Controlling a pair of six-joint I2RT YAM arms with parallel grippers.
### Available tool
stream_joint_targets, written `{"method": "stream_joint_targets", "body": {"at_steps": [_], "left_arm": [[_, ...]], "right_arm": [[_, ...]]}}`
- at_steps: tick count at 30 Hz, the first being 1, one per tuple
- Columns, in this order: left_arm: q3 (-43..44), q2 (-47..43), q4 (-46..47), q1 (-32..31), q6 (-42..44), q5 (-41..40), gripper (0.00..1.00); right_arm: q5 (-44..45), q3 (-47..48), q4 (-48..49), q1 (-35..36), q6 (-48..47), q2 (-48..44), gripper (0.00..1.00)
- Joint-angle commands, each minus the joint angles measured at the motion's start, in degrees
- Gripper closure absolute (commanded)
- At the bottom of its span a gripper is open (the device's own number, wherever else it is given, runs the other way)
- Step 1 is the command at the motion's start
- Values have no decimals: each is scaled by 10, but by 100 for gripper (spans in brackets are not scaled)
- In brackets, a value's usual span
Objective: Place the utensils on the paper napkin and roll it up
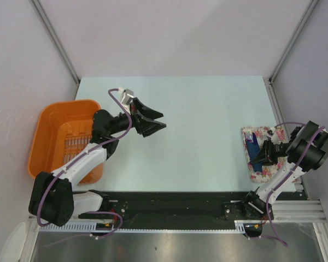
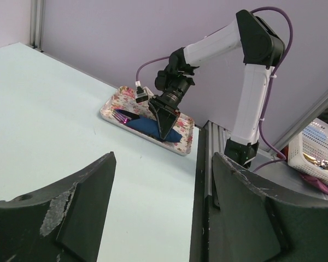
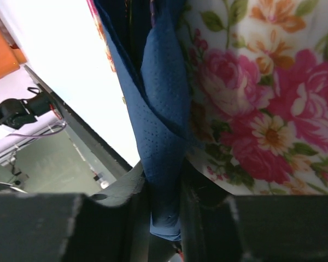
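Paper napkin (image 3: 161, 136), pinched by right pincer (image 3: 164, 218), shows clearly wrist-side and from above; left pincer (image 1: 164, 120) spread.

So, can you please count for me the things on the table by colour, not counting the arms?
Orange: 1, the basket
Navy blue: 1, the paper napkin
Floral print: 1, the tray
Purple: 1 in sight, the fork; the napkin may hide more
Total: 4

Pale table (image 1: 208, 136) — floral tray (image 1: 258, 174), right edge
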Motion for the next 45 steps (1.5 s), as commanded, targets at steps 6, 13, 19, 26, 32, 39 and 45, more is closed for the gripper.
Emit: {"method": "stream_joint_targets", "body": {"at_steps": [6, 13, 19, 26, 32, 39, 45], "left_arm": [[26, 4, 12, 3, 13, 15, 24], [23, 3, 19, 3, 8, 15, 24], [20, 1, 20, 3, 7, 12, 24], [14, 0, 27, 3, 4, 9, 24], [14, 3, 32, 3, 0, 9, 24], [12, 6, 35, 3, 1, 8, 24], [8, 6, 43, 4, -5, 4, 24]], "right_arm": [[71, 8, 28, 1, 10, 3, 61], [101, 10, 24, -4, 10, -14, 45], [115, 9, 33, -3, 30, -35, 33], [142, -22, 70, 10, 54, -77, 7], [174, -52, 109, 32, 74, -126, 0], [201, -76, 148, 53, 90, -176, 0], [220, -76, 155, 60, 97, -199, 0]]}}
